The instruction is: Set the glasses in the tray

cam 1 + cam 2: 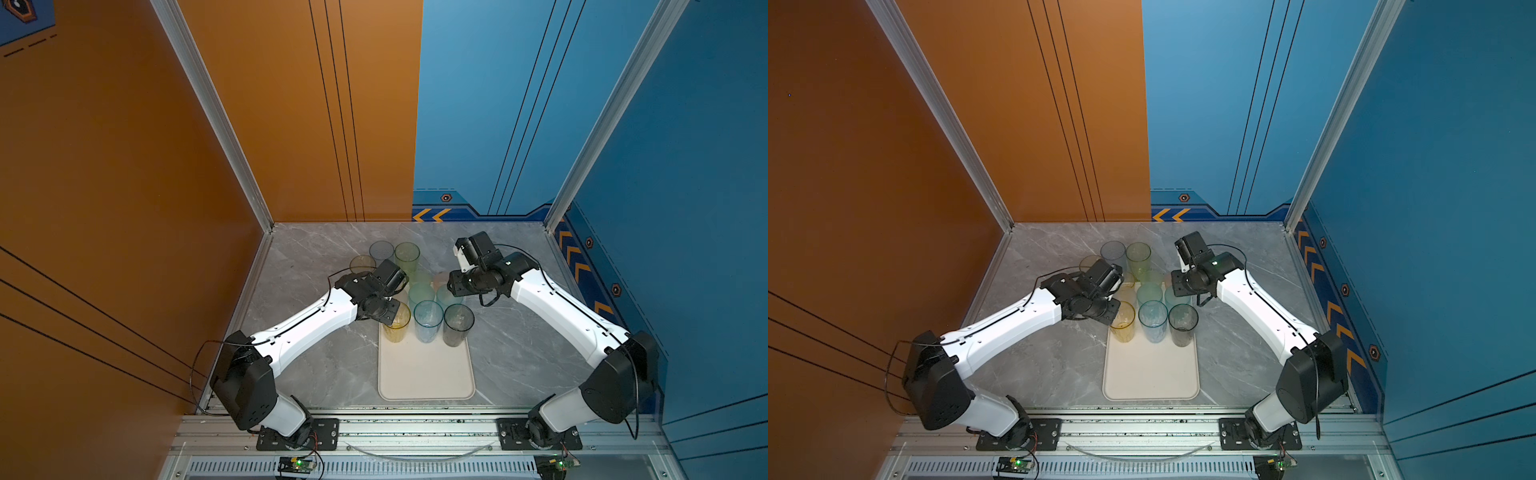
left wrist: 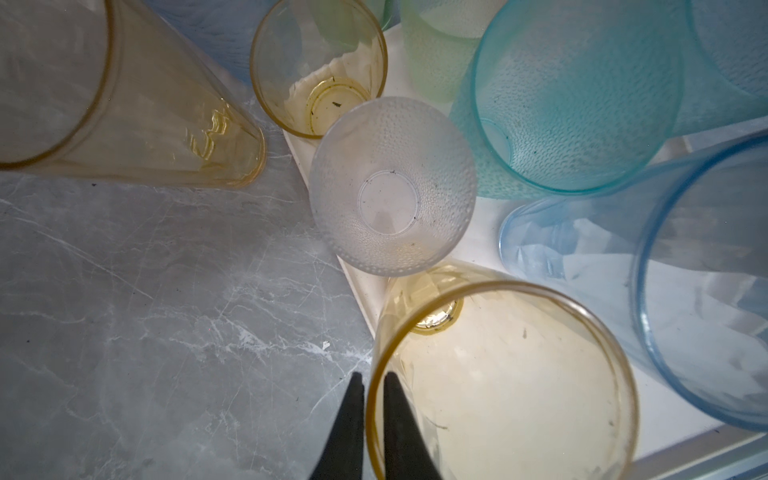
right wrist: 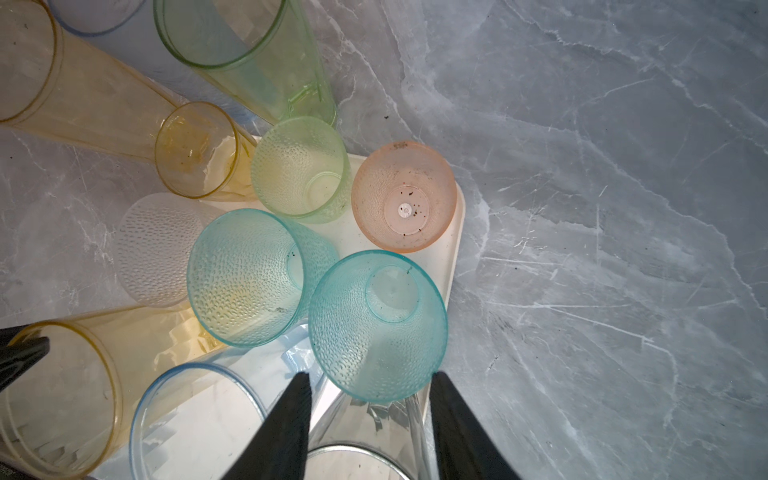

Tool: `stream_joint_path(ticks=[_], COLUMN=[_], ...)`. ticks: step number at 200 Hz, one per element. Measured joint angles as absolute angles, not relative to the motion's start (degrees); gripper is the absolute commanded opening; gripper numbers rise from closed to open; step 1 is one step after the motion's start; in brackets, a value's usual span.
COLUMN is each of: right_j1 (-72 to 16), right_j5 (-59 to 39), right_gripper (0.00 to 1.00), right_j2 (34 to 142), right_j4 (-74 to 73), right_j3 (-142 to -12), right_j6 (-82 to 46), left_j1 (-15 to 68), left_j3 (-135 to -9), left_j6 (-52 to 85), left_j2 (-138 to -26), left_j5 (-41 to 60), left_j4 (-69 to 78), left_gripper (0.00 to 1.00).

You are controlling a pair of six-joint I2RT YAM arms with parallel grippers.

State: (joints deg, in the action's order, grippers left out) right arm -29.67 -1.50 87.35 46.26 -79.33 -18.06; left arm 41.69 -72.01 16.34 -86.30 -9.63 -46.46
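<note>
The cream tray (image 1: 426,374) (image 1: 1150,376) lies mid-table and holds several glasses at its far end. A tall yellow glass (image 1: 397,330) (image 2: 498,386) stands at the tray's left edge. My left gripper (image 2: 371,376) (image 1: 390,313) is astride its rim, one finger inside and one outside, open by a sliver. My right gripper (image 3: 371,374) (image 1: 453,286) hangs open over a teal frosted glass (image 3: 376,328), whose rim lies between the fingertips. A blue glass (image 1: 428,324) and a grey glass (image 1: 458,328) stand in the tray beside the yellow one.
Three tall glasses stand on the marble behind the tray: amber (image 1: 362,264), grey-blue (image 1: 381,250) and green (image 1: 407,255). A clear frosted glass (image 2: 392,187), a pink one (image 3: 405,197) and a green frosted one (image 3: 299,166) crowd the tray's far end. Walls close in left, right and behind.
</note>
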Motion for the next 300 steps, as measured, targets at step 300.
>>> stream_joint_path(ticks=[300], right_j1=[-30.0], right_j5=[-1.56], right_gripper=[0.46], right_j2=[88.44], right_j4=[46.37], right_j3=[-80.09], right_j6=[-18.04], left_j1=[34.24], left_j3=[-73.38], left_j6=[16.36], left_j2=[-77.03], left_j5=[-9.1], left_j4=[-46.19], left_gripper=[0.19])
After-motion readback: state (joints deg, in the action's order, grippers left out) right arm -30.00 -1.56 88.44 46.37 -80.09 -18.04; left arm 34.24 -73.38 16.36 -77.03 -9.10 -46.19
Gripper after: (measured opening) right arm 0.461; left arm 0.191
